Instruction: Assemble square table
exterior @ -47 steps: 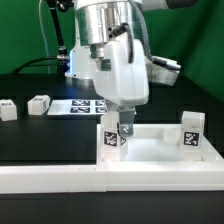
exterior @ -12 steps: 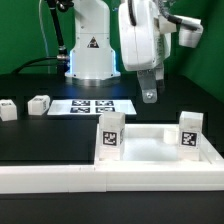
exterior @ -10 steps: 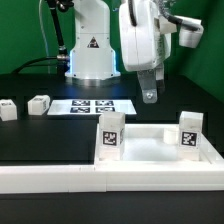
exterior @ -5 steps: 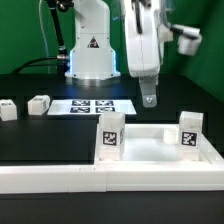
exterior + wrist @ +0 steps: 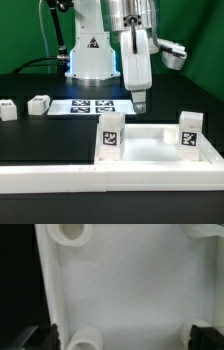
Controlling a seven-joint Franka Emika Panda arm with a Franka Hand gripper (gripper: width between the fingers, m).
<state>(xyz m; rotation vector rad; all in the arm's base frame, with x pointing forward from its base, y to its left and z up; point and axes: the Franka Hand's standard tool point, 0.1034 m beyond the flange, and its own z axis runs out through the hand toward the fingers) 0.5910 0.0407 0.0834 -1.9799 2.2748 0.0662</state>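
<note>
The white square tabletop (image 5: 150,152) lies upside down against the white L-shaped wall (image 5: 60,180). Two tagged white legs stand upright in it, one at the exterior view's left (image 5: 110,135) and one at the right (image 5: 190,131). Two more tagged legs (image 5: 38,104) (image 5: 7,110) lie loose on the black table at the far left. My gripper (image 5: 140,101) hangs open and empty above the tabletop's far edge. In the wrist view the tabletop (image 5: 130,286) fills the picture, with round white ends (image 5: 72,232) (image 5: 85,339) showing, and the gripper (image 5: 128,336) is spread wide with dark fingertips (image 5: 204,336).
The marker board (image 5: 92,105) lies flat behind the tabletop, under the arm. The robot base (image 5: 90,55) stands at the back. A green wall closes the scene.
The gripper has let go of the left upright leg and risen. In the last second it has turned at the wrist and shifted a little to the exterior view's left.
</note>
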